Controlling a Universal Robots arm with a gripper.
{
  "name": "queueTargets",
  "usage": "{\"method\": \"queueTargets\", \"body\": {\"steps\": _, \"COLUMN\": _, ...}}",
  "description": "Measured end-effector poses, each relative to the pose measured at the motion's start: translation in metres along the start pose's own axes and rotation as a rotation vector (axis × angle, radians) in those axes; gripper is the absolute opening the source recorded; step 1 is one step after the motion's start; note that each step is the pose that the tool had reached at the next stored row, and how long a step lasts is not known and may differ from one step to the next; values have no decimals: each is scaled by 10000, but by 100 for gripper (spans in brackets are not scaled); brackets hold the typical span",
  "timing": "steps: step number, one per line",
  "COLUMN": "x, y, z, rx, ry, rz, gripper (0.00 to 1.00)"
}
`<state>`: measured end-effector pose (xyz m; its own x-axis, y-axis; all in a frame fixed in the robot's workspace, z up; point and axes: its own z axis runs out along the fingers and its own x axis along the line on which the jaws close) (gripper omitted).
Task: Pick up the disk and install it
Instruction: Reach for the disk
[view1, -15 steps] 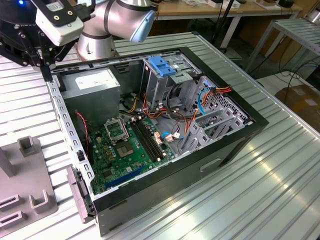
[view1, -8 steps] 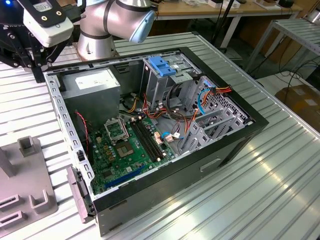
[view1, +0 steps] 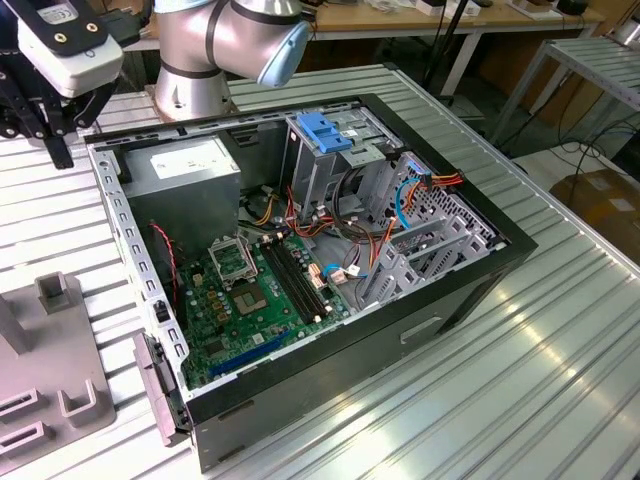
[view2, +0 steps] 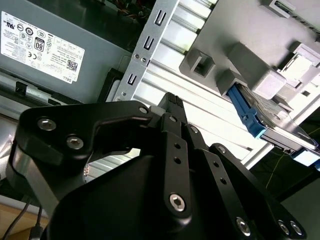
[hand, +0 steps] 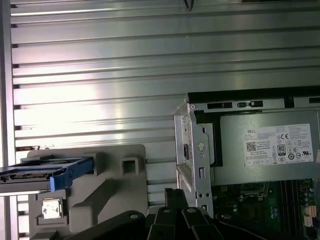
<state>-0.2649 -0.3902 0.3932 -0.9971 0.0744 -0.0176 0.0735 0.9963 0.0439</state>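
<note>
Aluminium slats are forming the surface (view1: 560, 330), which is carrying the open computer case (view1: 400, 340), lying on its side so its bays are facing up. Beside it a grey fixture (hand: 120, 190) is propping the disk (hand: 45, 172) on edge, probably leaving its sides free for grasping. The tool (view2: 172, 105) is hovering between case and fixture, apart from the disk; it is shut, holding nothing.

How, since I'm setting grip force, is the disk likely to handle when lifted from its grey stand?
Probably stiff and heavy for its size: the disk shows as a flat metal slab. Its blue bracket looks plastic, so may flex. Seemingly edge-on in the grey stand, it might tip if pushed sideways.
</note>
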Motion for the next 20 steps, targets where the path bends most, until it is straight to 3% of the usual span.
{"method": "queueTargets", "body": {"steps": 20, "x": 308, "y": -13, "z": -6, "rx": 2, "ry": 12, "rz": 0, "gripper": 11}}
